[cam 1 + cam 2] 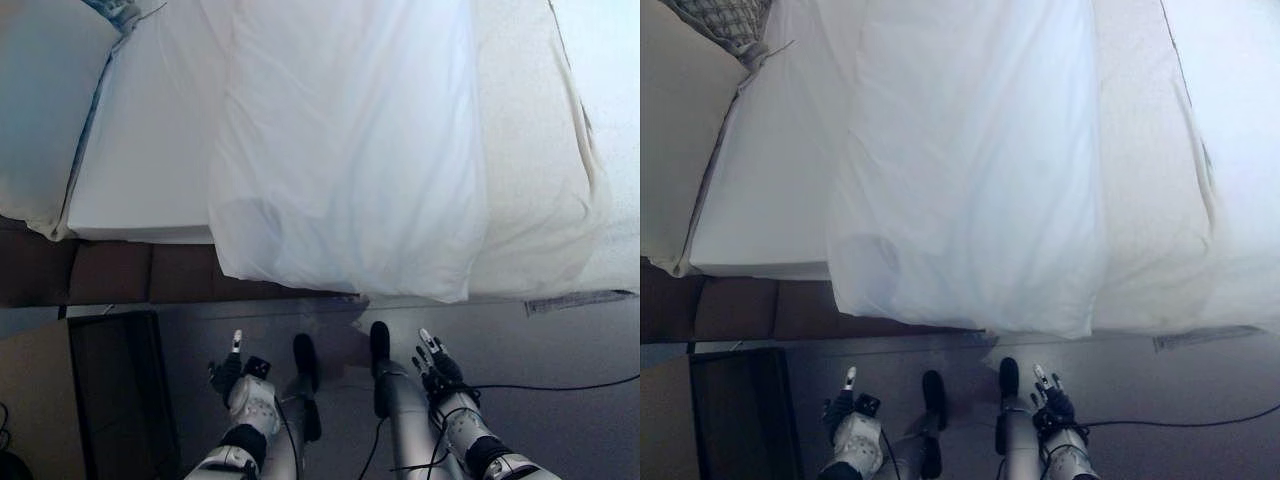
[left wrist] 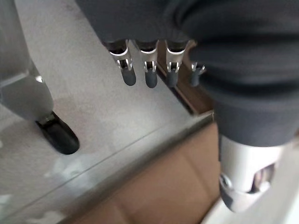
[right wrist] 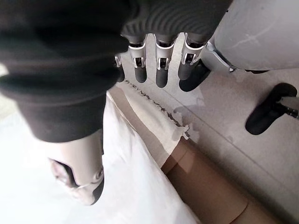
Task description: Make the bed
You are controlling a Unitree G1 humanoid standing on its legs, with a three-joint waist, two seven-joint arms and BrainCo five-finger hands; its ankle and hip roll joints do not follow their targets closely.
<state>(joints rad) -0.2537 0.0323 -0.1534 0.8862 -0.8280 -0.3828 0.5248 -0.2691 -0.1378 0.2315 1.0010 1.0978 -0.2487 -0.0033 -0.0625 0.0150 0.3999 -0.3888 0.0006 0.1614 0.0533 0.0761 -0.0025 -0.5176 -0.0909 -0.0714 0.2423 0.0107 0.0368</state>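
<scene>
White bedding covers the bed (image 1: 150,190) ahead of the robot, while both hands hang low over the grey floor (image 1: 560,340), well short of the mattress edge. The left hand (image 1: 232,372) has its fingers (image 2: 127,70) straight and relaxed, pointing at the floor, and holds nothing. The right hand (image 1: 436,366) is likewise loose, its fingers (image 3: 161,70) straight, touching nothing, with white cloth hanging just beside it in its wrist view. A smooth white duvet (image 1: 350,150) lies down the middle of the bed, and its near edge droops over the side toward the floor. To its right a coarser white sheet (image 1: 525,160) lies rumpled along its outer edge. At the far left sits a pillow (image 1: 45,110). Below the mattress a brown bed base (image 1: 110,272) shows.
</scene>
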